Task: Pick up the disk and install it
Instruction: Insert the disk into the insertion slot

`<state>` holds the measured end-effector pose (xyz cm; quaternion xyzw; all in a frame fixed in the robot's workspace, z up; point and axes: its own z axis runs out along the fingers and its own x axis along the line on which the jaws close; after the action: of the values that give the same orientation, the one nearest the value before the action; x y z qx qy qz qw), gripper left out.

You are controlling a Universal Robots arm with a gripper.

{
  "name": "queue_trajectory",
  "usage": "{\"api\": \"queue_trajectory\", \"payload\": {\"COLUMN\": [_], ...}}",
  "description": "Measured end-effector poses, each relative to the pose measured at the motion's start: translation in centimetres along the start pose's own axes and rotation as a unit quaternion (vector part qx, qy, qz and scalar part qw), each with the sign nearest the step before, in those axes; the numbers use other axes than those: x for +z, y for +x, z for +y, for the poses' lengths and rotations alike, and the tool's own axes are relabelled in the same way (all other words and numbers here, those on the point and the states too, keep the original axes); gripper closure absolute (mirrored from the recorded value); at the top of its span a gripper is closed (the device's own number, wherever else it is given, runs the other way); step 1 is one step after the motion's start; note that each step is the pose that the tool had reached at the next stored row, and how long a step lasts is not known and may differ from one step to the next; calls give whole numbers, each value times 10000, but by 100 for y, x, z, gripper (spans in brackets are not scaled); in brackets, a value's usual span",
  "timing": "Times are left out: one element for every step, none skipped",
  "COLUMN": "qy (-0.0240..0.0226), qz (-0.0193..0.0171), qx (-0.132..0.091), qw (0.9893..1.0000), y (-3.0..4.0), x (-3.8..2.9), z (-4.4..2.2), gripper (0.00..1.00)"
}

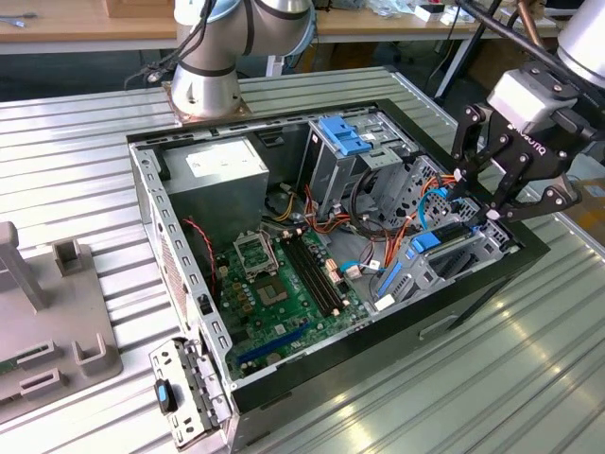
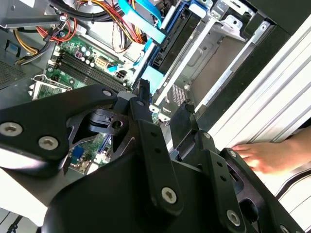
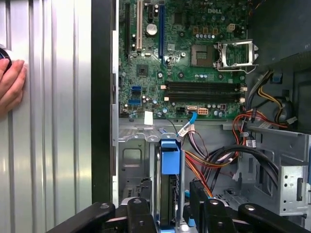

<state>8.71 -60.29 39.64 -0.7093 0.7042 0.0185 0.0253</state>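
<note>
The disk (image 1: pixel 427 242) stands on edge in the drive cage at the open computer case's end on the exterior view's right. Its blue carrier rail (image 3: pixel 170 161) faces up and its dark body sits down between the cage walls. My gripper (image 1: pixel 475 197) hovers just above it. The black fingers (image 3: pixel 146 194) stand one on each side of the disk's (image 2: pixel 154 76) upper edge, apart from it. In the second wrist view the gripper (image 2: pixel 164 97) is open, with a bare gap between the fingertips.
The case (image 1: pixel 529 251) lies open on a ribbed metal table, showing the motherboard (image 1: pixel 284 284), a power supply (image 1: pixel 222 165) and orange and blue cables (image 1: pixel 416 194). A blue bracket (image 1: pixel 345 137) tops the tall metal bay. A person's hand (image 2: pixel 265 155) rests on the table beside the case.
</note>
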Motion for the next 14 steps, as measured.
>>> {"api": "queue_trajectory", "payload": {"qy": [0, 0, 0, 0, 0, 0, -1, -1, -1, -1, -1, -1, -1, -1], "qz": [0, 0, 1, 0, 0, 0, 0, -1, -1, 0, 0, 0, 0, 0], "qx": [0, 0, 0, 0, 0, 0, 0, 0, 0, 1, 1, 0, 0, 0], "qw": [10000, 10000, 10000, 10000, 10000, 10000, 10000, 10000, 10000, 10000, 10000, 10000, 10000, 10000], "y": [0, -3, -10, -27, -41, -54, -81, -112, -118, -118, -118, -119, -119, -121], "x": [15, 21, 23, 29, 32, 36, 42, 49, 50, 50, 50, 49, 49, 50], "z": [-28, -44, -57, -97, -117, -131, -163, -202, -207, -207, -208, -208, -211, -234], "gripper": [56, 56, 56, 56, 56, 56, 56, 56, 56, 56, 56, 56, 56, 56]}}
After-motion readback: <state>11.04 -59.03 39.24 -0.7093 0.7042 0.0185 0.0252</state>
